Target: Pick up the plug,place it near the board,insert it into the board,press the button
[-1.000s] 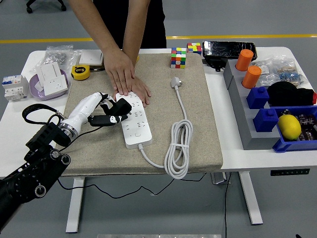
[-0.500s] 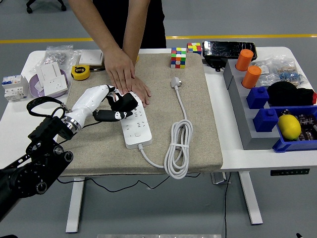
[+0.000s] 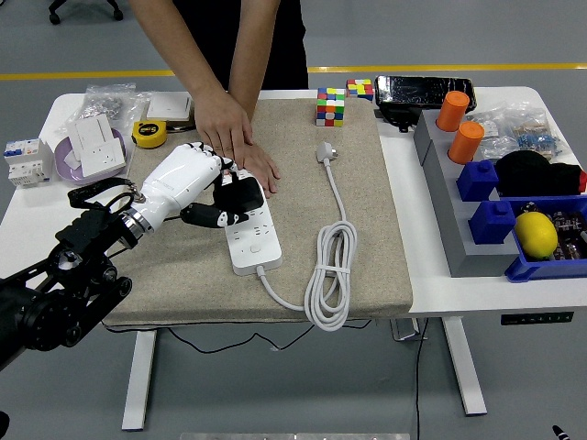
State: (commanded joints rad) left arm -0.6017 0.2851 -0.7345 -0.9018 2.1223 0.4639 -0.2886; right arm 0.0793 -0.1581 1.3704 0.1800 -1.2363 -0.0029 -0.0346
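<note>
From my end, my left hand has slid up over the white power strip in the last second, fingers curled around a black plug now sitting right on the sockets. Looks like insertion's underway, button next. Further back, a person's hands pin the strip's far end.
</note>
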